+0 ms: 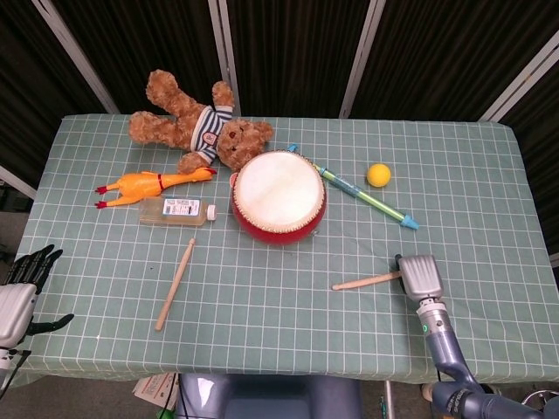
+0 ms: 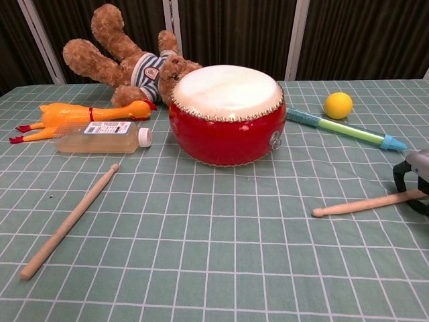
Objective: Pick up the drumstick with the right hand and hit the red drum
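Note:
The red drum [image 1: 279, 196] [image 2: 226, 114] with its pale skin stands at mid-table. A wooden drumstick [image 1: 365, 282] [image 2: 365, 203] lies to its front right, tip toward the drum. My right hand [image 1: 418, 278] [image 2: 414, 181] is over the stick's handle end, and its dark fingers [image 2: 400, 176] curl around the stick at the chest view's right edge. The handle end looks slightly raised while the tip stays on the cloth. My left hand [image 1: 22, 292] hangs off the table's front left corner, its fingers apart and holding nothing.
A second drumstick [image 1: 175, 284] [image 2: 70, 221] lies front left of the drum. A teddy bear [image 1: 201, 131], a rubber chicken [image 1: 153, 185] and a clear bottle [image 1: 177, 210] fill the back left. A yellow ball [image 1: 377, 175] and a blue-green tube [image 1: 367, 199] lie behind my right hand.

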